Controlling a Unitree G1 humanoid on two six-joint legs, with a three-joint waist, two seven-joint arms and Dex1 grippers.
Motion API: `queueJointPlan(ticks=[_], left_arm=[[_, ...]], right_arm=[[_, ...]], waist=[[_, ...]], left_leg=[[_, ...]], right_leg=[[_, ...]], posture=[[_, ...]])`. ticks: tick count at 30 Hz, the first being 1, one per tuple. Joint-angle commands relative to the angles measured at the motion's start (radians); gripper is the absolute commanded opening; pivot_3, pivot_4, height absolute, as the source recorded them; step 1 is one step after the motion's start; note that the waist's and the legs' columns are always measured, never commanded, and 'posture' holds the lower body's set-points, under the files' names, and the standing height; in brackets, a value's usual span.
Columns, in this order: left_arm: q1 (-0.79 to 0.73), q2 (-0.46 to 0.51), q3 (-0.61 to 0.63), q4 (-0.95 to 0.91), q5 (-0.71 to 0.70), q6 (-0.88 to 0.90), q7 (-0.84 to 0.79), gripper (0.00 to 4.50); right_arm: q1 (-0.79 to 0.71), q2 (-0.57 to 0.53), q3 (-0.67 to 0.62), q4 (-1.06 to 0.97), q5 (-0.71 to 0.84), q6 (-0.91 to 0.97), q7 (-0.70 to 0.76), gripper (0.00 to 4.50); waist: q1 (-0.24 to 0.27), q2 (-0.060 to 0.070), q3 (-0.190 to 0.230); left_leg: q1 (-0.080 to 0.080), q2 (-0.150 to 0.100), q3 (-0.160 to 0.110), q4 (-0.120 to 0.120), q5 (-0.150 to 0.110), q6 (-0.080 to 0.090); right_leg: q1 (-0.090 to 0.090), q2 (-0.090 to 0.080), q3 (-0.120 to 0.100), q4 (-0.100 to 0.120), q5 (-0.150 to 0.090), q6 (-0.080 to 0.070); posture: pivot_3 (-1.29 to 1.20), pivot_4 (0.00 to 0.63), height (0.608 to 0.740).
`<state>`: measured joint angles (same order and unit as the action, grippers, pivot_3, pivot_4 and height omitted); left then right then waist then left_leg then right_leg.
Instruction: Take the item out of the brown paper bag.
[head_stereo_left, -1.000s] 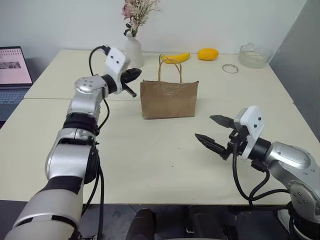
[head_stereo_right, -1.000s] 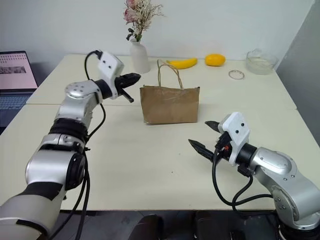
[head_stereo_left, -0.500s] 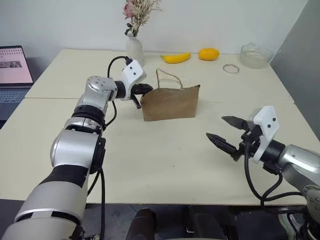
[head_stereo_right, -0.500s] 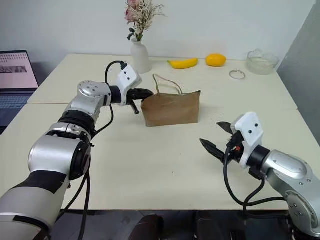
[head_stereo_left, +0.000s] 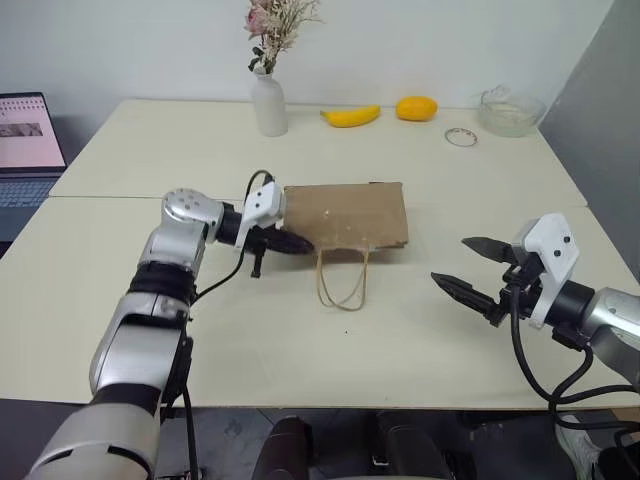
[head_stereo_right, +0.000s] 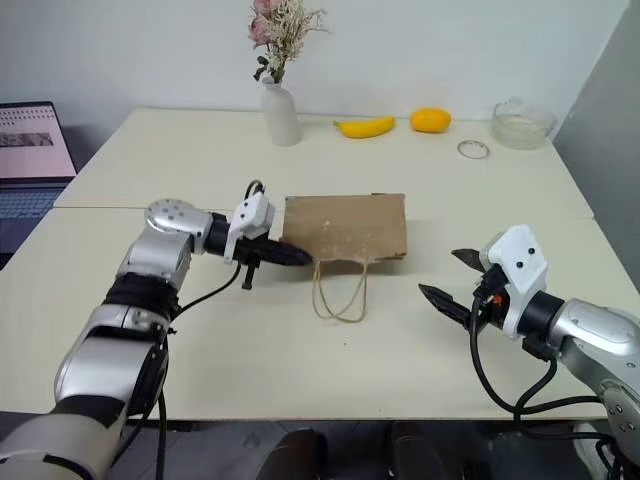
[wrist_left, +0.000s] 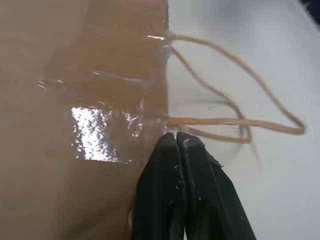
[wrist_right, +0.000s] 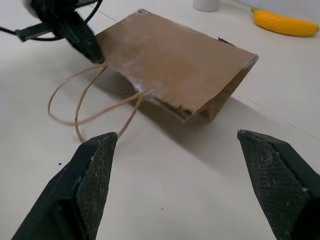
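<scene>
The brown paper bag (head_stereo_left: 345, 215) is being tipped onto its side, mouth end still off the table, in the middle of the surface, mouth and loop handles (head_stereo_left: 343, 280) spilling toward the near edge. The left pincer (head_stereo_left: 290, 243) is clamped tight at the bag's near left corner, right by the mouth where a handle is fixed; whether it actually pinches paper or just presses there, I can't say. The right pincer (head_stereo_left: 470, 270) hovers near the right edge, spread wide, holding nothing. The item is presumably inside the bag. So this looks like the tip-over and opening step; next, I'd guess, the mouth needs to stay up so the free pincer can reach in. No readable writing anywhere on the bag.
</scene>
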<state>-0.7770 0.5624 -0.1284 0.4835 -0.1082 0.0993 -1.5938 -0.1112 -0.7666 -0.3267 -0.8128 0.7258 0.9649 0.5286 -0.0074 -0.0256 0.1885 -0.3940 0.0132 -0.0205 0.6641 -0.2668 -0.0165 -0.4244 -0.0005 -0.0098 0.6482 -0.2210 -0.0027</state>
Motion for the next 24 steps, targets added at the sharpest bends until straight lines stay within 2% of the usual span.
queueJointPlan(ticks=[1, 4, 7, 12, 15, 24], left_arm=[[0.087, 0.043, 0.007, -0.275, -0.087, 0.150, 0.009, 0.03], [0.177, 0.113, 0.012, -0.450, -0.115, 0.213, 0.015, 0.03], [0.234, 0.158, 0.039, -0.567, -0.122, 0.168, 0.065, 0.59], [0.248, 0.112, 0.042, -0.622, -0.094, -0.039, 0.194, 2.15], [0.327, 0.154, -0.035, -0.658, -0.069, -0.149, 0.131, 3.04], [0.331, 0.124, -0.138, -0.452, 0.061, -0.473, 0.200, 3.04]], right_arm=[[-0.002, -0.022, 0.004, -0.016, 0.007, -0.033, 0.018, 4.06], [0.018, -0.043, 0.014, -0.019, -0.010, -0.046, 0.033, 4.06], [0.065, -0.081, 0.037, -0.026, -0.033, -0.068, 0.064, 4.06], [0.126, -0.135, 0.071, -0.039, -0.018, -0.076, 0.134, 4.06], [0.139, -0.136, 0.097, -0.060, -0.006, -0.078, 0.148, 4.06], [0.138, -0.125, 0.148, -0.080, -0.009, -0.080, 0.133, 4.06]], waist=[[0.001, 0.000, 0.000], [0.001, 0.000, 0.000], [0.002, 0.000, 0.000], [0.009, 0.000, 0.000], [0.004, 0.001, -0.001], [0.006, 0.001, -0.001]], left_leg=[[0.000, 0.000, -0.001, 0.000, 0.000, 0.000], [0.000, 0.000, -0.002, 0.000, 0.000, 0.000], [0.003, 0.000, -0.002, 0.000, 0.000, 0.000], [0.003, -0.001, -0.002, 0.000, 0.000, 0.000], [0.004, -0.001, -0.001, 0.000, 0.000, 0.000], [0.005, 0.000, 0.001, 0.000, 0.000, 0.000]], right_leg=[[0.001, 0.000, 0.000, 0.000, 0.000, 0.000], [0.000, 0.000, -0.001, 0.001, 0.000, 0.000], [0.003, 0.000, -0.001, 0.000, 0.000, 0.000], [0.004, -0.001, -0.001, -0.001, 0.000, 0.000], [0.004, -0.001, 0.000, -0.002, 0.000, 0.000], [0.004, 0.001, -0.001, -0.001, 0.000, 0.000]], posture=[[0.00, 0.150, 0.740], [0.00, 0.150, 0.740], [0.00, 0.150, 0.740], [0.00, 0.150, 0.740], [0.00, 0.150, 0.740], [0.00, 0.150, 0.740]])
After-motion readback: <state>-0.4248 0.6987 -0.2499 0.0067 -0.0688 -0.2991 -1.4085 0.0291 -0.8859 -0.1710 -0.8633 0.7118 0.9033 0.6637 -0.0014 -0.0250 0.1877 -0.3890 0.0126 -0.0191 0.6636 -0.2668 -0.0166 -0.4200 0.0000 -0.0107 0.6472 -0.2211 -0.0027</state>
